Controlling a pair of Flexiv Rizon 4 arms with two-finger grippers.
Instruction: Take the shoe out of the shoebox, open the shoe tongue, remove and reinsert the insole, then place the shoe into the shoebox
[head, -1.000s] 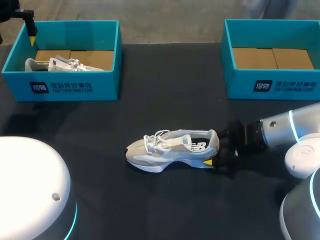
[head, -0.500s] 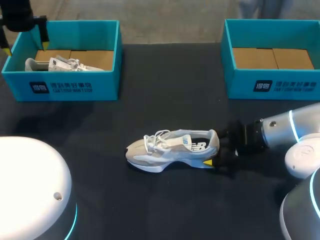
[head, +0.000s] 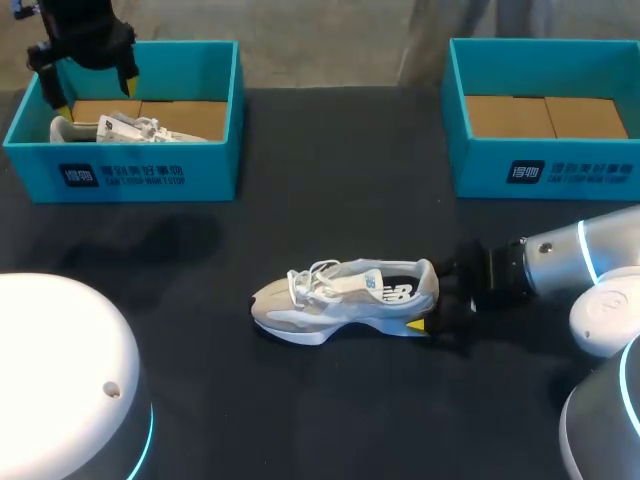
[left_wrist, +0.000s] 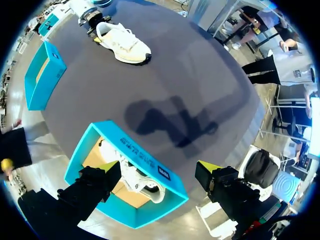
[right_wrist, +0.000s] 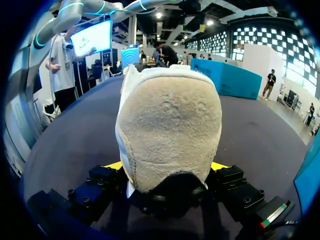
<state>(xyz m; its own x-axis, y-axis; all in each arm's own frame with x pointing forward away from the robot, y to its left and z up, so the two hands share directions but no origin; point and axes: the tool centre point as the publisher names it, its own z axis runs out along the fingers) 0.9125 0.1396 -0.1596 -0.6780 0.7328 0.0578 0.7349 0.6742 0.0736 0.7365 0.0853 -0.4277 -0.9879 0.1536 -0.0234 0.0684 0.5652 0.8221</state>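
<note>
A white and beige shoe (head: 345, 295) lies on its sole in the middle of the black table, toe toward the left. My right gripper (head: 432, 318) is at its heel; in the right wrist view the beige heel (right_wrist: 170, 130) fills the space between the yellow fingertips (right_wrist: 114, 165), which press it from both sides. A second white shoe (head: 110, 128) lies in the left teal shoebox (head: 150, 175). My left gripper (head: 88, 78) hangs open above that box's back left corner. In the left wrist view this gripper (left_wrist: 157, 170) is spread wide over the boxed shoe (left_wrist: 137, 180).
A second teal shoebox (head: 545, 170) stands at the back right with only its cardboard floor showing. The left wrist view takes in that box (left_wrist: 45, 75) and the table shoe (left_wrist: 122, 42) far ahead. My right arm (head: 580, 255) lies low along the table's right side.
My left gripper has moved right, from the far left edge to above the left box's back corner, and has turned. The right gripper and the shoe have not moved.
</note>
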